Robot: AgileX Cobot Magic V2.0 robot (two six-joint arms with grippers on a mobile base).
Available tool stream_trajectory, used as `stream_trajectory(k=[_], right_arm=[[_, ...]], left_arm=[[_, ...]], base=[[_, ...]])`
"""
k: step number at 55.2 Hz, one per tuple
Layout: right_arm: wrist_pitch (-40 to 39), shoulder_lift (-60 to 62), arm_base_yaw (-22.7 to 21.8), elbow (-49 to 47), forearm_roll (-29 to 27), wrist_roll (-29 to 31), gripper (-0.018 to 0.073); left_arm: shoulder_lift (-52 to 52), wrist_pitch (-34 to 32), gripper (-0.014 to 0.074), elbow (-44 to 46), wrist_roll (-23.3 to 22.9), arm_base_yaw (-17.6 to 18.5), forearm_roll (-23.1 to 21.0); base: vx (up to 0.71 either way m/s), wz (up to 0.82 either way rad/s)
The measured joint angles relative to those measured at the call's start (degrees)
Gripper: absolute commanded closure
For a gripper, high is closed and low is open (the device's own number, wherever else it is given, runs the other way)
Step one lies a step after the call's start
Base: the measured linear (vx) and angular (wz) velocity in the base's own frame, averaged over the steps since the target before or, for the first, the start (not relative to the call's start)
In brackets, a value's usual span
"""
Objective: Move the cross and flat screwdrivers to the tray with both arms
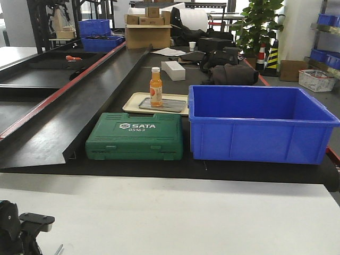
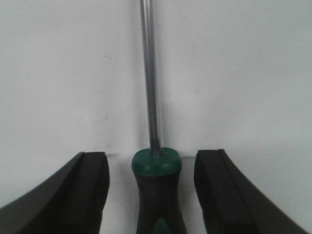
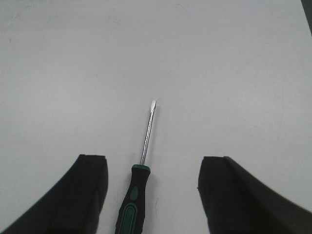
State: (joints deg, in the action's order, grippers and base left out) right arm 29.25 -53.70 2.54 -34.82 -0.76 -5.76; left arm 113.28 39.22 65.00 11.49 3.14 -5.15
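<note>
Left gripper [image 2: 152,155] released, straddling screwdriver [image 2: 157,195] on table [image 2: 58,73]; cross type perhaps, tip unseen. Right gripper [image 3: 153,158] released, above flat screwdriver [image 3: 133,202].

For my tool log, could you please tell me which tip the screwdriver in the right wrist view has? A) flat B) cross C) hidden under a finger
A: the flat screwdriver, lying beyond the open fingers of the right gripper, ends in a flat blade.

Straddles the screwdriver [image 2: 157,195] with the left gripper [image 2: 152,160] spread wide, fingers [image 2: 90,190] clear of the black-and-green handle either side; silver shaft straight ahead, over the white surface [image 2: 243,73].
</note>
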Motion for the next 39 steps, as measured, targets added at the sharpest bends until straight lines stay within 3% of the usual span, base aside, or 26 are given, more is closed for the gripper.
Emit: stream_trajectory(k=[25, 39], right_arm=[[7.14, -1.33, 0.00, -0.07, -0.23, 0.00, 0.0068], [9.96, -13.35, 0.00, -3.96, -2.55, 0.00, 0.0068]], left_arm=[[1.80, 0.79, 0.0110, 0.49, 0.26, 0.00, 0.24], [1.98, 1.43, 0.0275, 0.72, 0.99, 0.00, 0.56]], base=[[0.00, 0.00], [0.00, 0.00]])
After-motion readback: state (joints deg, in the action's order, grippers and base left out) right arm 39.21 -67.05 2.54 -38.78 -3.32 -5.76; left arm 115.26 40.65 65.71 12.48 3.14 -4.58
